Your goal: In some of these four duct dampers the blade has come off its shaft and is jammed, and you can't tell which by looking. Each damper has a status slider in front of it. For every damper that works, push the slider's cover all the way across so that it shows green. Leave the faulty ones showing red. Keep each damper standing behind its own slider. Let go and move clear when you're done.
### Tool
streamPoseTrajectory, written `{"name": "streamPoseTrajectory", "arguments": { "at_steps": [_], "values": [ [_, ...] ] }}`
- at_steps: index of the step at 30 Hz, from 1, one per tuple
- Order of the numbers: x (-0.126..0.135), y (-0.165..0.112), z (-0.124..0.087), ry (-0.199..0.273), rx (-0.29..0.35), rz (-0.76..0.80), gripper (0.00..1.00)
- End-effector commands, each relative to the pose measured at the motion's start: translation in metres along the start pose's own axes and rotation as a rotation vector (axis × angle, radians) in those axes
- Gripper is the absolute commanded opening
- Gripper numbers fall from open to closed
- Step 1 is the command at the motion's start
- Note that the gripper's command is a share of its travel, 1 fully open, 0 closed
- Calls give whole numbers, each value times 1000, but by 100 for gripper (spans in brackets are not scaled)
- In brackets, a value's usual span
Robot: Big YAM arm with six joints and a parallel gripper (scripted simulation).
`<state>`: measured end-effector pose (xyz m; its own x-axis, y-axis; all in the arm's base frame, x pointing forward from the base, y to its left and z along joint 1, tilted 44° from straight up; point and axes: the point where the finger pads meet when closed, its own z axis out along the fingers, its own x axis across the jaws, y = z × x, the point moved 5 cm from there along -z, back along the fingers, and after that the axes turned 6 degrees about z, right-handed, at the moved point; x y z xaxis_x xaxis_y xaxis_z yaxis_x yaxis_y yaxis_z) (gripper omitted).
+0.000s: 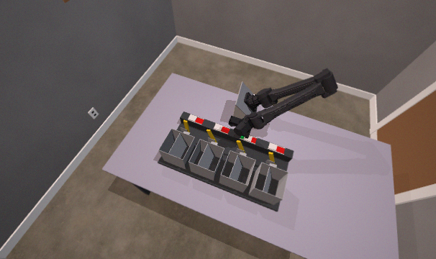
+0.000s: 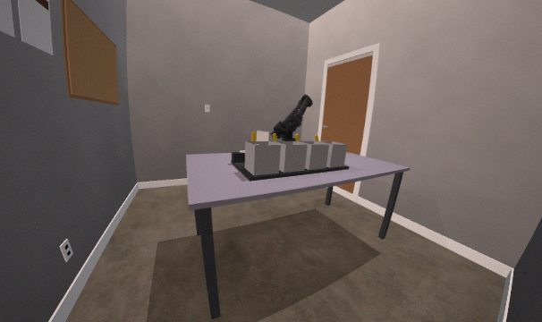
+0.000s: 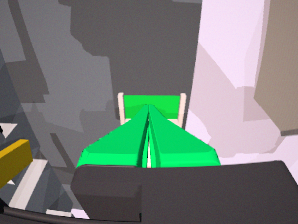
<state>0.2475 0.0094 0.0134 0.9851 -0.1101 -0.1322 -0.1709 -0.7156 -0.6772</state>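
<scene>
Closed, empty gripper (image 1: 242, 132) pushes the third slider's cover (image 1: 247, 138); keep it low and straight until only green (image 3: 152, 106) shows

Your arm (image 1: 297, 94) is folded back at the elbow, forearm reaching down and forward, with the wrist pitched low. Your tool (image 1: 240, 130) is fully closed, its green fingers pressed together at the tips, holding nothing.
</scene>
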Motion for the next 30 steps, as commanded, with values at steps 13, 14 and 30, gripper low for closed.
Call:
{"name": "streamPoseTrajectory", "arguments": {
  "at_steps": [13, 14, 30],
  "values": [
    [-4, -14, 2, -14, 7, 7, 0],
    [-4, -15, 2, -14, 7, 8, 0],
    [-4, -22, 2, -14, 7, 7, 0]
  ]
}}
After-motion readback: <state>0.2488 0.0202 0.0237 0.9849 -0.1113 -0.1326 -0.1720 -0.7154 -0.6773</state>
